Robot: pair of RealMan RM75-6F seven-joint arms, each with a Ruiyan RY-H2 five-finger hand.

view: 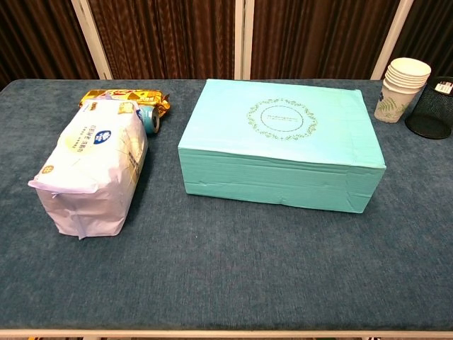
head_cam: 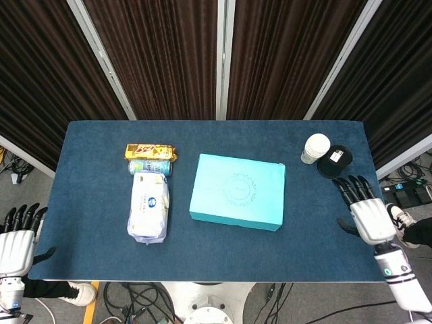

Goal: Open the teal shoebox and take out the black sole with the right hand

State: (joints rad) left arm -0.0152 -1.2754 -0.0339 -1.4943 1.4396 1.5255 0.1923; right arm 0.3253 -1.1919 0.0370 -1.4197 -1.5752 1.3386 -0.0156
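Two hands are being held apart from the closed teal shoebox [head_cam: 237, 192], which is lying flat near the middle of the table [head_cam: 88, 250], lid on top, so the black sole is presumably being kept out of sight inside. The right hand [head_cam: 366, 211] is being carried over the table's right edge, fingers spread and holding nothing, seemingly being moved toward the black mesh cup. The left hand [head_cam: 16, 239] is being kept just off the left front corner, also empty, fingers apart. Open blue cloth is being left between the right hand and the box's right side, giving a free approach. A stack of paper cups [head_cam: 315, 148] and a black mesh cup [head_cam: 335, 160] are crowding the far right corner; a tissue pack [head_cam: 149, 212] is flanking the box's left.
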